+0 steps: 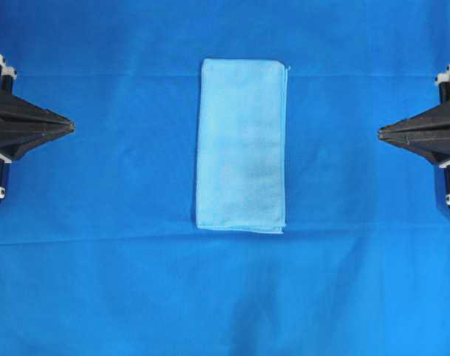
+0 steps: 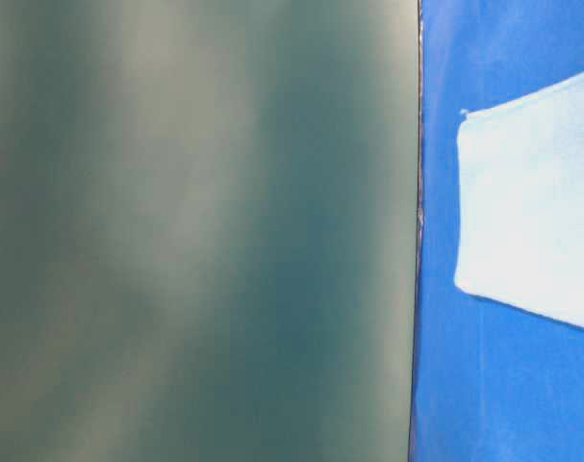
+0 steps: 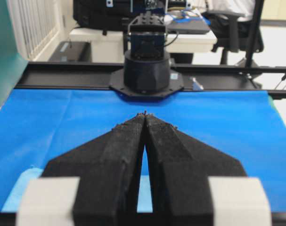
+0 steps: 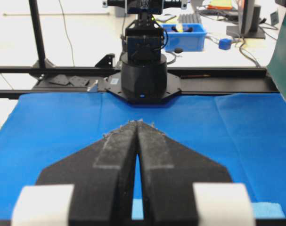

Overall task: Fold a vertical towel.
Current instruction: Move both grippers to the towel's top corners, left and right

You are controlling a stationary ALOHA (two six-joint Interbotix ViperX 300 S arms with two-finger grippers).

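- The towel is laid flat in the middle of the royal-blue sheet, with its long side running up and down in the overhead view and its short edges at top and bottom.
- It is judged to be light, soft and limp. A lifted edge is expected to droop and drag the rest along, and nothing about it looks fragile.
- Stacked layers can be made out along the right and lower edges, so a pinch there is likely to catch only the top layer unless the jaws are slid under the whole stack.
- The corners of one short edge are judged the best places to take hold, one for each arm, so that the edge can be carried over evenly to the opposite end.
- A shallow pinch may also gather the sheet beneath, since it is thin cloth too and shows faint creases.
- The left gripper is seen with its jaws closed and empty, well apart from the towel on the left.
- The right gripper is likewise closed on nothing, well apart on the right.
- Nothing else is seen between either gripper and the towel.
- In the table-level view a blurred dark-green panel fills most of the frame, so only one end of the towel is shown there.
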